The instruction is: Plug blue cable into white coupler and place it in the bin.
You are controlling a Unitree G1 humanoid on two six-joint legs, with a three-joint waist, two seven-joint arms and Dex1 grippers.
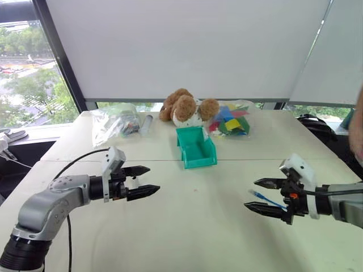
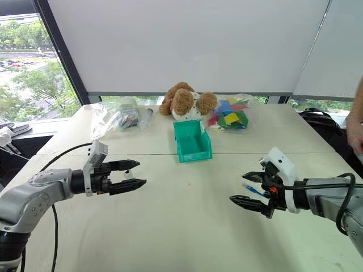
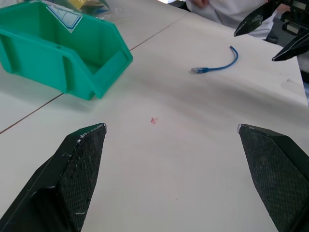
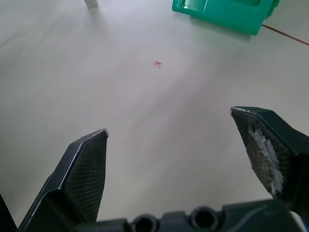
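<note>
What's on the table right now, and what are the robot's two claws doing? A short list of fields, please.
cable: blue, lying loose on the table, near the right gripper
coupler: white, on the table, apart from the cable
bin: green, mid-table
left gripper: open, holding nothing
right gripper: open, holding nothing
at the back: teddy, clear bags

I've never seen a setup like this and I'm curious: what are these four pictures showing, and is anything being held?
A two-armed robot stands at a white table. The two wide pictures come from its head camera; the two close ones look out from each wrist, between that arm's black fingers. The left gripper and right gripper are both open and hold nothing. A blue cable lies on the table near the right gripper. A green bin sits mid-table, and a small white coupler lies apart. Behind are a teddy bear and clear bags.
</note>
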